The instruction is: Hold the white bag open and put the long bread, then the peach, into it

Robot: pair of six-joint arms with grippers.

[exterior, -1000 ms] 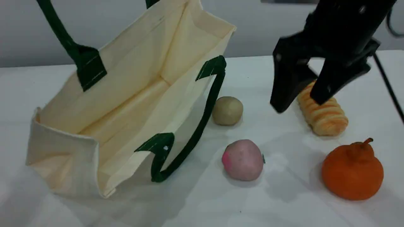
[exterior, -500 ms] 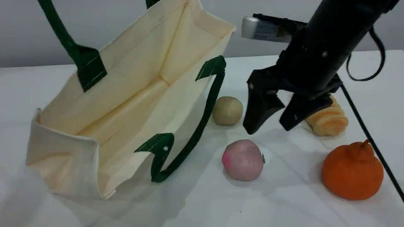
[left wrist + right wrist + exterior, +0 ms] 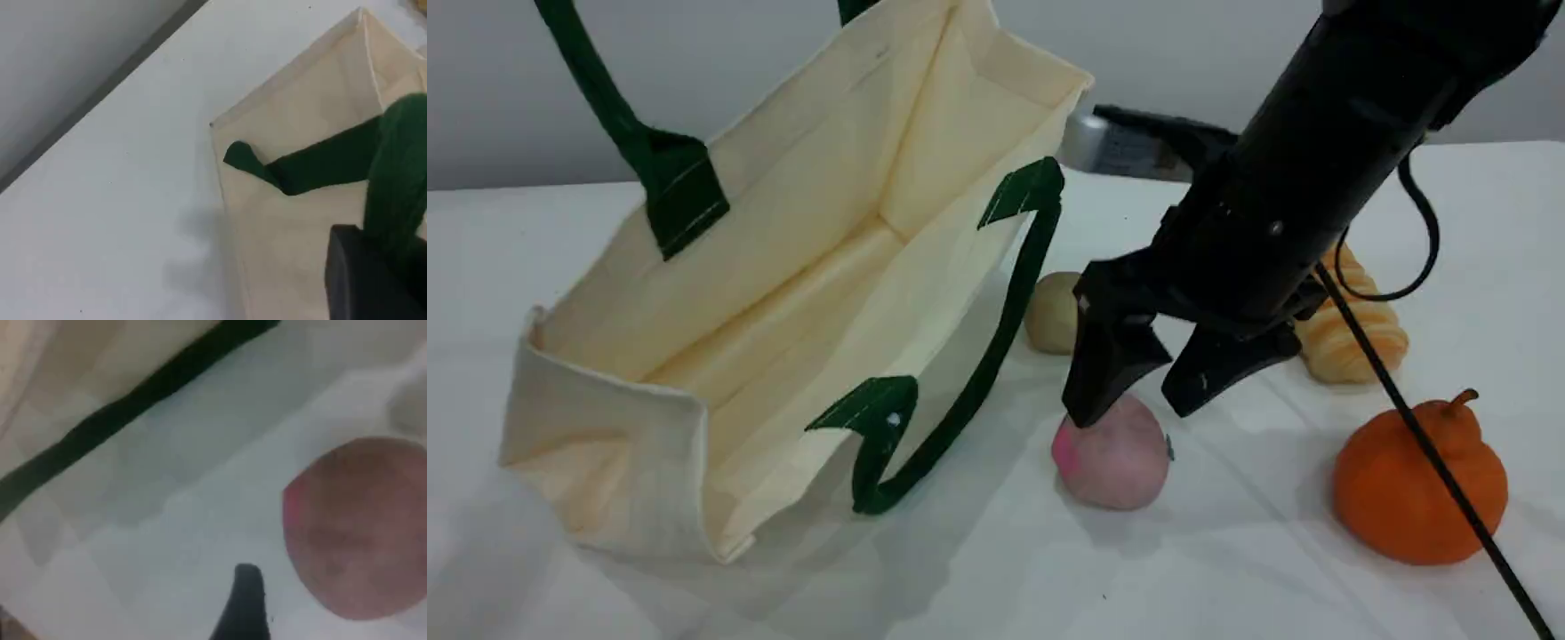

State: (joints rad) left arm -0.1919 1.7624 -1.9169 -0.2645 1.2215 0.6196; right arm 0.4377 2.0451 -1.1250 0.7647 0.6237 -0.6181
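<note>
Right tool [image 3: 1136,411] hangs spread just above the peach [image 3: 1116,462] on the surface [image 3: 978,569]. Left tool [image 3: 363,277] pinches the handle [image 3: 320,163] of the open bag [image 3: 783,267]. Bread [image 3: 1352,342] lies outside it.

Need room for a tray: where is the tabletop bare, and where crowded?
Bare: the front strip of the table, from the near corner of the white bag, past the peach, to the orange stemmed fruit; also the far right corner behind the long bread. Crowded: between the bag's slack handle and the bread, with beige-green ball, peach and right end effector.
</note>
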